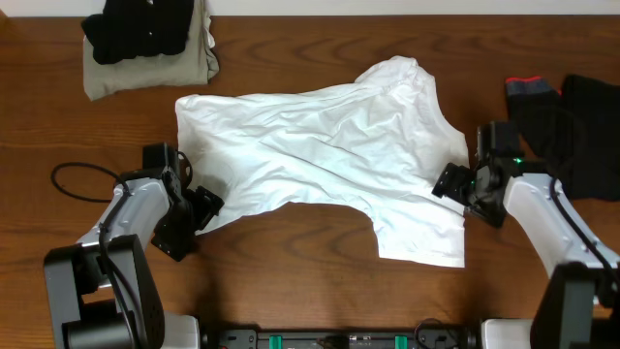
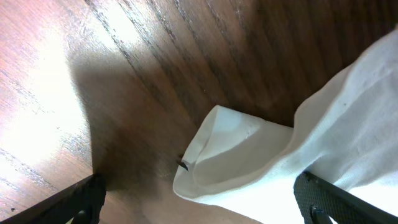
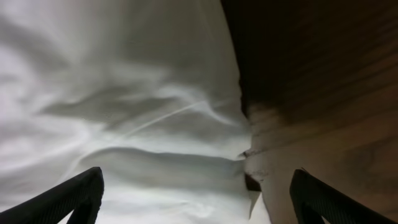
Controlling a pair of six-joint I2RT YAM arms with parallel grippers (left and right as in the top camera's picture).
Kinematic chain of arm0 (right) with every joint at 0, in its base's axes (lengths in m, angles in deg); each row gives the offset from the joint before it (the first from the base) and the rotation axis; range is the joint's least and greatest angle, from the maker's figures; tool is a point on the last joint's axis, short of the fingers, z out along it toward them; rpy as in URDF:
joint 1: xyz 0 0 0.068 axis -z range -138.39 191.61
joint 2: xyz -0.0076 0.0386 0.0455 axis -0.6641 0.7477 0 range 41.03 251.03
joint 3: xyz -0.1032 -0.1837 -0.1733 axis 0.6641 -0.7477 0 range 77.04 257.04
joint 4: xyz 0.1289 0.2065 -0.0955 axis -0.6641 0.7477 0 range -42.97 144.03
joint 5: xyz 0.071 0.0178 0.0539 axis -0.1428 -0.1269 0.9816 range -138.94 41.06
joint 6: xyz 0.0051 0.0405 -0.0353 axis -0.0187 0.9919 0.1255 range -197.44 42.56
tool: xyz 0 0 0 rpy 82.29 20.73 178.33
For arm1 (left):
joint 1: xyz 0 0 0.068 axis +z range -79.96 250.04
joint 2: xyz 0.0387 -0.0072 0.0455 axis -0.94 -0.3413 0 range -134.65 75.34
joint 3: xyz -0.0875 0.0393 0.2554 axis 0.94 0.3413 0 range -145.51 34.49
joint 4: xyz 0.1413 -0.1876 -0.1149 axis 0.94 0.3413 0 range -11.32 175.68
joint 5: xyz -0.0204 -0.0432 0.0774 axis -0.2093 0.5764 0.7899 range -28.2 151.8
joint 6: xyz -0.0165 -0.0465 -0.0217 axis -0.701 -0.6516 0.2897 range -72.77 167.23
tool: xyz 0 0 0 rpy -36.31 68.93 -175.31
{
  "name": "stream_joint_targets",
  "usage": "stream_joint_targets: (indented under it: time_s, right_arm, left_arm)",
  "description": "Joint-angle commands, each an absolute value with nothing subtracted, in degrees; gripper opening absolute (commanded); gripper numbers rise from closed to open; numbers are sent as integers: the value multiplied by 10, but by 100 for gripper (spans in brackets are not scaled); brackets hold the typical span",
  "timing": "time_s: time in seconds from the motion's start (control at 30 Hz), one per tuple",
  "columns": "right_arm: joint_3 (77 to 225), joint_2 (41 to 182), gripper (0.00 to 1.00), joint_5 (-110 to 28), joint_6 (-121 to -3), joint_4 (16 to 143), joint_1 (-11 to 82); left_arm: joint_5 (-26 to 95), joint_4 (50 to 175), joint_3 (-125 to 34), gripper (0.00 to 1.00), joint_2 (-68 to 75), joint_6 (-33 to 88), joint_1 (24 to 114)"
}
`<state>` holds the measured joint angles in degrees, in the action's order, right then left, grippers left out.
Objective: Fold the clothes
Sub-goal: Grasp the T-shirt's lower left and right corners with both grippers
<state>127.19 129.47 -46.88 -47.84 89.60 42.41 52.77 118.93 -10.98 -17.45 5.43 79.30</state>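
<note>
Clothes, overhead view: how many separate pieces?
4, possibly more. The white shirt is spread in the centre. A folded khaki piece lies at far left with a black one on top. The black pile at the right edge may hide more than one garment.

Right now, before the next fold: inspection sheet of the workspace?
Surface: wooden table, bare wood around the clothes.
Job's things: white shirt spread crumpled mid-table; black garment on a khaki one at the far left; black clothes at the right edge.
Clutter: nothing seen.
Grippers: left claw open at the shirt's near-left corner; right claw open at its right edge.
Cables: black cable attached to the left arm, looping out beside it.
Surroundings: nothing seen.
</note>
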Motion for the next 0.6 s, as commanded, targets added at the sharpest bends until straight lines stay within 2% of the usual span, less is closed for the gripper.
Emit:
stream_joint_targets:
  time_s: [0.0, 0.43, 0.5, 0.57]
  right_arm:
    - [1271, 1326, 95, -487, -478, 894, 427]
    - [1271, 1382, 92, -487, -501, 882, 427]
    - [1271, 1385, 89, -487, -501, 882, 427]
    - [1271, 1388, 79, -487, -501, 882, 427]
  left_arm:
    - [537, 1172, -99, 99, -201, 62, 795]
    - [537, 1172, -99, 99, -201, 62, 795]
    - [537, 1172, -99, 98, -201, 62, 795]
    - [537, 1172, -99, 95, -201, 62, 795]
